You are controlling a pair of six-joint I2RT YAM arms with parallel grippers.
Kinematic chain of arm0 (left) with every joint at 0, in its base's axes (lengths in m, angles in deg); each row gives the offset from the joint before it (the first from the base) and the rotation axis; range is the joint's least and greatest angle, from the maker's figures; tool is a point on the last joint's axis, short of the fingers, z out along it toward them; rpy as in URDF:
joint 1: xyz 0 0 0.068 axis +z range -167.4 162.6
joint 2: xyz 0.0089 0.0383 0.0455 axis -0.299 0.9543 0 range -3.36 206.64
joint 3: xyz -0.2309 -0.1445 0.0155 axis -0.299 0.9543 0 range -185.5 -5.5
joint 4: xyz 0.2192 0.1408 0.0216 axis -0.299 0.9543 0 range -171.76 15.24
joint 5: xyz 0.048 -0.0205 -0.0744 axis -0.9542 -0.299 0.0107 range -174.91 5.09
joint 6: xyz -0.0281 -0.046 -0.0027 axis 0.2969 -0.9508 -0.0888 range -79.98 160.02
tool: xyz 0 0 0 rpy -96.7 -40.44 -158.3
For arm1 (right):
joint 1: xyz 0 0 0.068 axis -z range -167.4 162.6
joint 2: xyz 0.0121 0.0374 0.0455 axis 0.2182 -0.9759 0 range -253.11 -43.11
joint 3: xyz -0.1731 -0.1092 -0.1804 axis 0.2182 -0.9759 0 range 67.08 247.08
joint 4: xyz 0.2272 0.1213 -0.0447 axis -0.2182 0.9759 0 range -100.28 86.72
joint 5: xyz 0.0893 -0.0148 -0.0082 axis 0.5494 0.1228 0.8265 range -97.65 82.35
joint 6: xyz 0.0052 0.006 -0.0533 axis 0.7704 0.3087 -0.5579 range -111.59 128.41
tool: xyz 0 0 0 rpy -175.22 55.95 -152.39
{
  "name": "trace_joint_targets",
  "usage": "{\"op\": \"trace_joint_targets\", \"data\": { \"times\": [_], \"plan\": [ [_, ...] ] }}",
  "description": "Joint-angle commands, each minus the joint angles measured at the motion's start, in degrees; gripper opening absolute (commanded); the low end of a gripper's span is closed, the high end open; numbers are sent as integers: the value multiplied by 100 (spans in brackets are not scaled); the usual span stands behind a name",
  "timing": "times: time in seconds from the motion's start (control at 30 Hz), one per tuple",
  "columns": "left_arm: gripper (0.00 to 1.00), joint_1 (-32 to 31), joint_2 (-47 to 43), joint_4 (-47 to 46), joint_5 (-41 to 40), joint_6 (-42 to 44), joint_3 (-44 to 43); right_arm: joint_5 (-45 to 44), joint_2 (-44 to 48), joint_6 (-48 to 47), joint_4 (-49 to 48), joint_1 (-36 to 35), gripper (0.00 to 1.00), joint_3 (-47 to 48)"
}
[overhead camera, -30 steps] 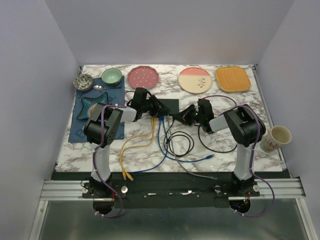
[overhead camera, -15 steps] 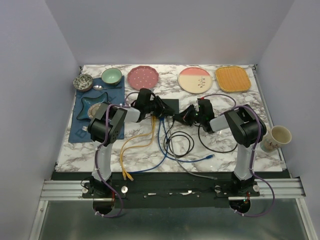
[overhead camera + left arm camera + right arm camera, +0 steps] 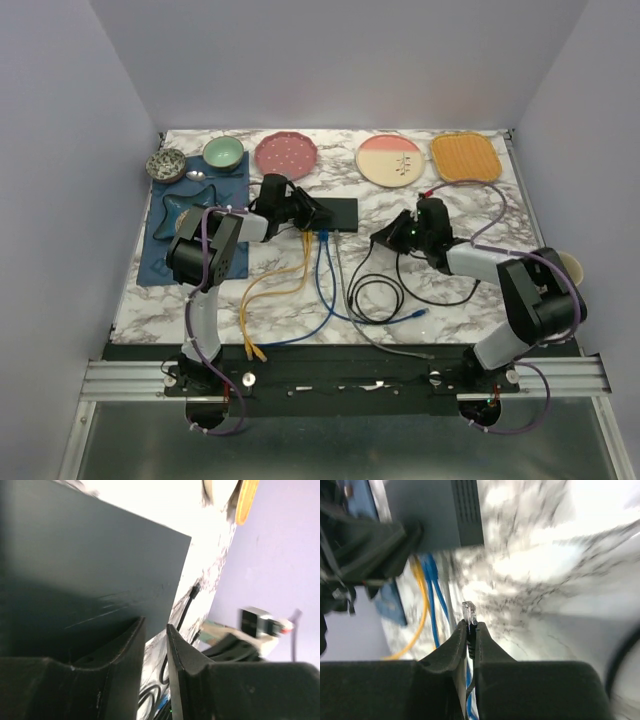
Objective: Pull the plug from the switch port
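Note:
The switch (image 3: 341,211) is a flat black box lying mid-table; it fills the upper left of the left wrist view (image 3: 90,565). My left gripper (image 3: 310,214) rests at its left end. Its jaws (image 3: 156,630) stand a narrow gap apart, with only table and cables showing between them. My right gripper (image 3: 386,238) is to the right of the switch and shut on the clear plug (image 3: 469,612) of the black cable (image 3: 385,296). The plug is out of the port, apart from the switch (image 3: 435,515). Blue, yellow and grey cables (image 3: 325,275) run from the switch's near edge.
Along the back stand a pink plate (image 3: 286,155), a cream and red plate (image 3: 389,159) and an orange plate (image 3: 465,157). A blue mat (image 3: 165,250) with bowls lies at the left. A mug (image 3: 570,264) sits at the right edge behind my right arm.
My right arm has swung out to the right and drawn the plug and black cable away from the switch. The left gripper has stayed at the switch's left end.

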Motion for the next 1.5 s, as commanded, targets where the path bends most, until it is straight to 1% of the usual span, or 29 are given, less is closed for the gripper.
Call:
{"op": "trace_joint_targets", "data": {
  "times": [0.0,0.07,0.1,0.13,0.17,0.2,0.27,0.37,0.4,0.47,0.5,0.53,0.57,0.6,0.63,0.7,0.8,0.97,1.07,1.2,1.33,1.47],
  "plan": [
    [36,323,-575,166,-264,205,242,-2209,914,-1164,1828,358,1,445],
    [36,368,-698,193,-308,257,347,-2564,1160,-1384,2024,534,1,454],
    [36,411,-716,193,-326,258,374,-3036,1205,-1455,2294,596,1,463],
    [36,403,-742,193,-361,249,426,-3267,1223,-1629,2367,597,1,489],
    [36,420,-760,158,-378,240,444,-3400,1189,-1701,2411,605,17,524],
    [36,429,-786,149,-396,240,462,-3557,1180,-1745,2551,605,30,629],
    [36,438,-804,149,-414,249,480,-3428,1240,-1728,2579,605,51,682],
    [37,438,-804,114,-422,240,471,-2349,1346,-1728,1729,553,61,516],
    [37,438,-796,114,-414,205,462,-1772,1233,-1676,1404,422,62,541],
    [37,438,-795,114,-431,205,427,-1180,926,-1518,1217,281,63,848],
    [38,438,-795,131,-440,205,401,-603,742,-1430,1103,150,63,962],
    [38,438,-787,149,-440,214,357,-301,340,-1229,971,87,63,1077],
    [38,438,-795,210,-449,240,330,-63,153,-1096,787,26,63,1147],
    [38,438,-795,271,-475,266,287,339,-5,-965,359,-79,62,1157],
    [38,447,-795,324,-484,292,251,509,-346,-685,163,-124,62,1166],
    [38,473,-795,508,-528,398,137,903,-691,-428,-231,-203,60,1253],
    [38,552,-725,632,-528,451,58,1221,-1175,-41,-716,-264,59,1306],
    [38,649,-585,676,-475,460,75,1345,-1518,136,-893,-335,57,1429],
    [38,649,-497,659,-440,442,84,1109,-1642,100,-683,-388,57,1561],
    [38,649,-461,606,-414,416,128,1064,-1914,284,-743,-414,56,1737],
    [38,649,-488,623,-396,442,154,1073,-2160,434,-692,-441,52,1939],
    [38,658,-488,650,-396,460,128,1038,-2161,408,-506,-484,49,2010]
  ]
}}
